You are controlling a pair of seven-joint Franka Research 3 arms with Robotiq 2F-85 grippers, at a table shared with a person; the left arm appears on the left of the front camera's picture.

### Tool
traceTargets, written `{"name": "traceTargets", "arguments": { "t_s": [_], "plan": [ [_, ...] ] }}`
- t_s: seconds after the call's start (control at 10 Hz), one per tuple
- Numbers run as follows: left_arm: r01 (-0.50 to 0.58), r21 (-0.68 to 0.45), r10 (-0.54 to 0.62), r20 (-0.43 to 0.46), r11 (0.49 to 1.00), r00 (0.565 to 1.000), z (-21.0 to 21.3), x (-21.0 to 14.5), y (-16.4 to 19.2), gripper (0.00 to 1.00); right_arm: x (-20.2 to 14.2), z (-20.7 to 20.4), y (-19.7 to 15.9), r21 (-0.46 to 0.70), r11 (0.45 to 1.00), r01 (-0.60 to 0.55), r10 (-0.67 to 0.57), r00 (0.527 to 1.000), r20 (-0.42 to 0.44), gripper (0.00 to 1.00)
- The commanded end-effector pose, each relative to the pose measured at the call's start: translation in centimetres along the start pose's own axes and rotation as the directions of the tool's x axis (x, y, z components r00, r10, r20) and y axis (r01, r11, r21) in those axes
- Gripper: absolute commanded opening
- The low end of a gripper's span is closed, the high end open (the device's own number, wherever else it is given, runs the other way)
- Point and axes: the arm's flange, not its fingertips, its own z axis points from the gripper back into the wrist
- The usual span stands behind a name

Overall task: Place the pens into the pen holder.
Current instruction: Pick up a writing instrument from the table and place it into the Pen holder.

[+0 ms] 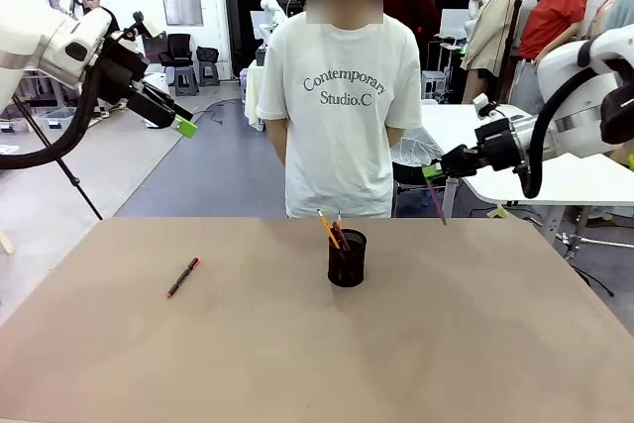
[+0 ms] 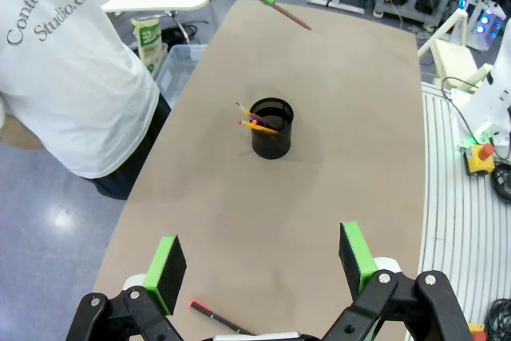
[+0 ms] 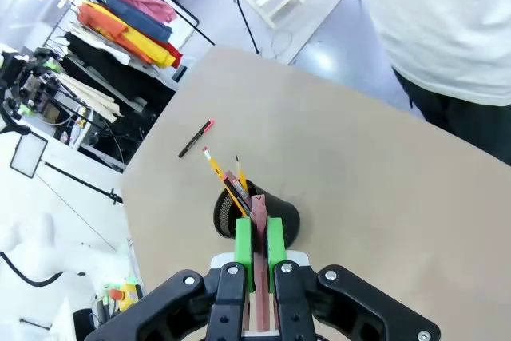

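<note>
Holding a reddish pencil [image 1: 437, 203] clamped in the right claw [image 1: 433, 171], centre right, we risk clipping the pen holder [image 1: 347, 263] at frame centre and tipping it. Left claw [image 1: 184, 126] apart, upper left; black pen [image 1: 182, 277] lies lower left.

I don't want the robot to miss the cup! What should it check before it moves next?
1. Right claw shut on the reddish-brown pencil: ok.
2. Black wire-mesh cylindrical pen holder upright: ok.
3. Held pencil over the holder: not ok, it is off to one side.
4. Room inside beside the yellow-orange pencil: ok.
5. Left claw open for the short black pen with a red end: ok.
</note>
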Motion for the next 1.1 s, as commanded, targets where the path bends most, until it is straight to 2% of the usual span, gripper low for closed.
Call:
{"name": "traceTargets", "arguments": {
  "t_s": [0.0, 0.4, 0.5, 0.6, 0.8, 0.9, 1.0],
  "plan": [
    [0.003, 0.009, -0.003, 0.000, 1.000, 1.000, 0.1, -0.1, -0.2, 1.00, 0.3, -0.8, 0.5, -0.009, 1.000, 0.020, -0.020, 1.000, -0.005, 0.00],
    [0.003, 0.009, -0.003, 0.000, 1.000, 1.000, 0.1, -0.1, -0.2, 1.00, 0.0, -0.4, 0.1, -0.002, 1.000, 0.002, -0.002, 1.000, -0.011, 0.00],
    [0.003, 0.009, -0.003, 0.000, 1.000, 1.000, 0.1, -0.1, -0.2, 1.00, 0.0, -1.0, 0.5, 0.125, 0.987, -0.105, 0.091, 0.990, 0.109, 0.00],
    [0.003, 0.009, -0.003, 0.000, 1.000, 1.000, 0.1, -0.1, -0.2, 1.00, 0.4, -1.3, 1.3, 0.201, 0.960, -0.194, 0.138, 0.955, 0.264, 0.00],
    [0.003, 0.009, -0.003, 0.000, 1.000, 1.000, 0.1, -0.1, -0.2, 1.00, 0.9, -1.8, 2.8, 0.273, 0.892, -0.361, 0.223, 0.875, 0.429, 0.00],
    [0.003, 0.009, -0.003, 0.000, 1.000, 1.000, 0.1, -0.1, -0.2, 1.00, 1.2, -2.3, 3.6, 0.248, 0.857, -0.452, 0.281, 0.813, 0.510, 0.00],
    [0.003, 0.009, -0.003, 0.000, 1.000, 1.000, 0.1, -0.1, -0.2, 1.00, 1.3, -2.6, 4.6, 0.266, 0.813, -0.519, 0.340, 0.792, 0.506, 0.00]
  ]
}}
